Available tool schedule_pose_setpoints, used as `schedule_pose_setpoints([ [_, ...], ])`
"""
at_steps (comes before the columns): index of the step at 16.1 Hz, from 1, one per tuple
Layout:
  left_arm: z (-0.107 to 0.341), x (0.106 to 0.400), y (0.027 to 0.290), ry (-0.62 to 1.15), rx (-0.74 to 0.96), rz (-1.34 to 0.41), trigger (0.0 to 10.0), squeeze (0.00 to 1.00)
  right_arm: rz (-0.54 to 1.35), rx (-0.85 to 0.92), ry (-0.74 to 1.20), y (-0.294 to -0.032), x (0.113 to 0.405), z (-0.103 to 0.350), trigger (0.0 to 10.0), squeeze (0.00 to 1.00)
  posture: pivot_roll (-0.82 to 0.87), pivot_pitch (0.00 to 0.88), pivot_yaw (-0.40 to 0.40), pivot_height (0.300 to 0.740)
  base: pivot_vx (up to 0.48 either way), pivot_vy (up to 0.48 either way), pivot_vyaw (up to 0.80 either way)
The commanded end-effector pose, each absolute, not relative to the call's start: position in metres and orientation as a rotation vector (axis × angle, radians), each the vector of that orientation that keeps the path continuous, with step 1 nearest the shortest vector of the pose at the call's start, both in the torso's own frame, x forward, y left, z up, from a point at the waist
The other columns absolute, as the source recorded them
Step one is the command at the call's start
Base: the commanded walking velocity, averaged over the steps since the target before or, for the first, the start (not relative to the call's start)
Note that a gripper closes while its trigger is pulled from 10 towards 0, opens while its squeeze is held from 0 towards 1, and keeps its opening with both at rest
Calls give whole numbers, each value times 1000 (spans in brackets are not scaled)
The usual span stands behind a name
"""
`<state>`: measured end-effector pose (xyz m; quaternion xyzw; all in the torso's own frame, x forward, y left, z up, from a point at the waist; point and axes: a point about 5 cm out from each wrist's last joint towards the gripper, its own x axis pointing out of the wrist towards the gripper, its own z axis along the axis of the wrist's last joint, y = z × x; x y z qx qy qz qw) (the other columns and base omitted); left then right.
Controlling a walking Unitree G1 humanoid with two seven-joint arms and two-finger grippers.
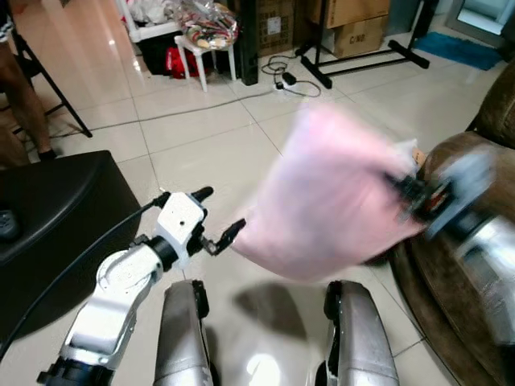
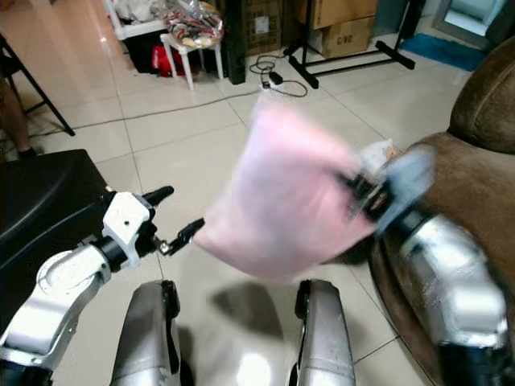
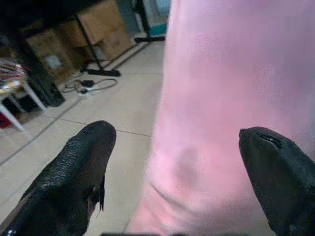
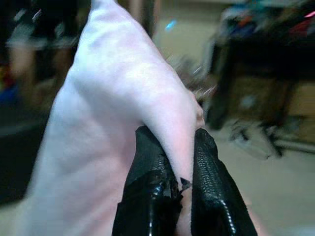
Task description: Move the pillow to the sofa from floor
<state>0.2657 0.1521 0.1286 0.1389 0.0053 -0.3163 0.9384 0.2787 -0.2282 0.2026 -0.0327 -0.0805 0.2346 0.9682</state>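
- My two silver legs [image 1: 181, 338] stand nearest, on the pale tiled floor [image 1: 201, 153].
- Left gripper [image 1: 217, 217]: raised in front of me, jaws spread wide and holding nothing; the lower fingertip sits just beside the pillow's left edge, and I cannot tell whether it touches.
- Pillow [image 1: 322, 197]: pink, soft, blurred; held up in the air clear of the floor, between my two arms and just left of the sofa.
- Right gripper [image 4: 177, 187]: jaws pinched tight on a fold of the pillow's edge, seen clearly in the right wrist view; in the head views the wrist is blurred, above the sofa's arm.
- Sofa [image 1: 483, 137]: brown, on my right.
- Black furniture [image 1: 56, 217]: dark, low, on my left.
- A person's leg [image 1: 24, 96] beside a black stand, far left.
- White stool [image 1: 205, 52] carrying a wrapped bundle, further back.
- Cardboard boxes [image 1: 354, 20], a black floor stand [image 1: 354, 60] and a cable with power strip [image 1: 286, 79] at the far wall.
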Motion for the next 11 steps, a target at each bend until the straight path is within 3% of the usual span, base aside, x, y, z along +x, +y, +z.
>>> schedule_pose_setpoints([
  [1,135,271,156,-23,310,-588,10000,239,342,5,-327,-234,277,240,10000,0,-73,0,36,471,0,0,0],
  [2,140,273,157,-44,309,-556,10000,239,174,45,-417,-245,279,260,10000,0,-73,0,34,471,0,0,0],
  [5,152,277,158,-94,290,-504,10000,243,-35,64,-536,-264,276,296,10000,0,-77,0,39,491,0,0,0],
  [11,165,282,156,-137,309,-488,10000,243,-219,-40,-519,-294,285,329,10000,0,-72,0,33,551,0,0,0],
])
